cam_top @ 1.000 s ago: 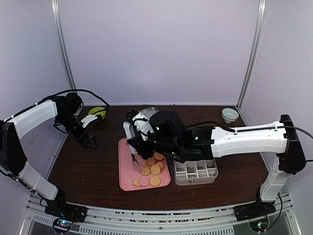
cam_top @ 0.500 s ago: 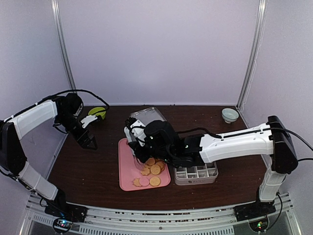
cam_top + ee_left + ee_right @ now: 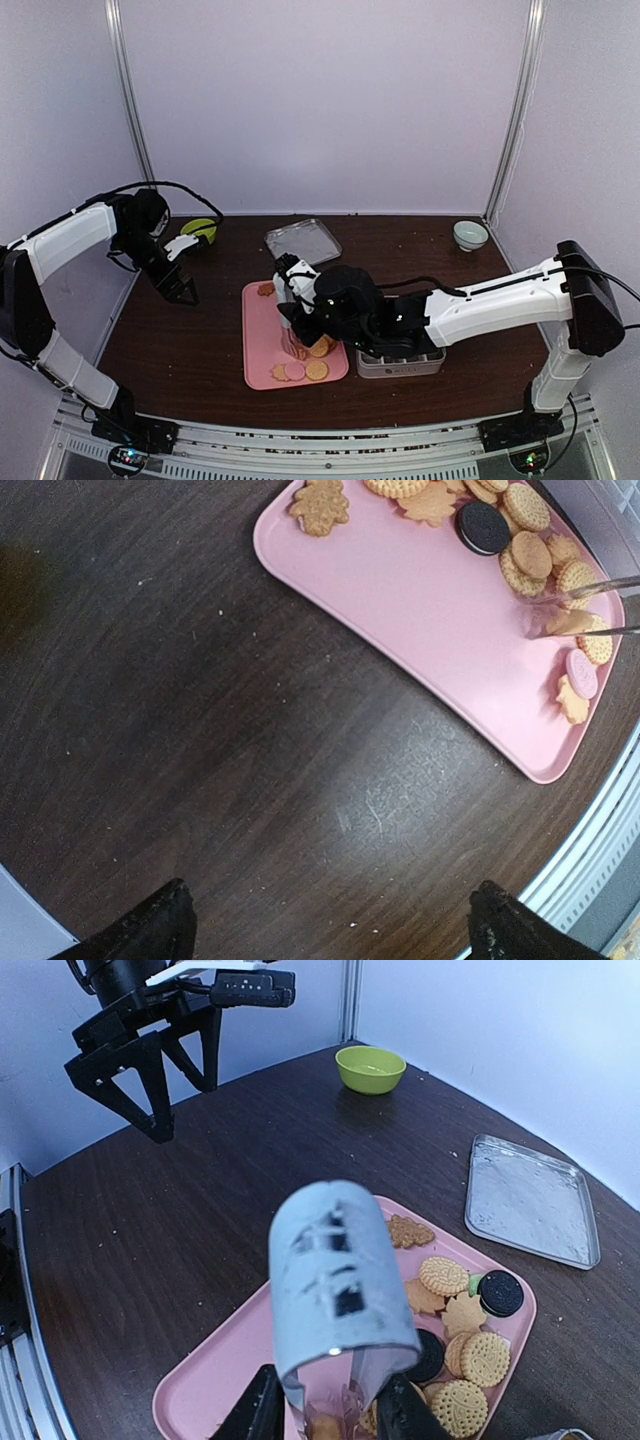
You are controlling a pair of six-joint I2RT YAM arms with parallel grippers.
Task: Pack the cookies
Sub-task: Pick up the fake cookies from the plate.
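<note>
**A:** Right end effector (image 3: pixel 330 1410) is down over the pink tray (image 3: pixel 262 355), and look at that, it's clamped on the taped handle of the metal tongs (image 3: pixel 340 1270).

**B:** Firm hold, fingers on either side of the handle. The tong blades point down into the cookies (image 3: pixel 530 555), which sit heaped at the tray's right side.

**A:** Are they pinching one?

**B:** From the left wrist view the two blades run either side of a golden round, but I can't tell whether they've actually closed on it.

**A:** Fair enough. I see two black cookies in the heap, a pink round (image 3: pixel 581 672) nearer the front, and a brown flower-shaped one (image 3: pixel 408 1231) alone at the tray's far left corner.

**B:** And the left end effector (image 3: pixel 181 290)?

**A:** Jaws spread wide, holding nothing, hovering above the dark surface (image 3: pixel 180 340) well to the left of the tray, near the green bowl (image 3: pixel 199 229).

**B:** The grey compartment box (image 3: pixel 400 362) sits just beside the tray's right edge, half hidden under the right arm.

**A:** So what's inside I can't make out. Behind the pink tray lies a flat metal tray (image 3: pixel 303 241).
</note>
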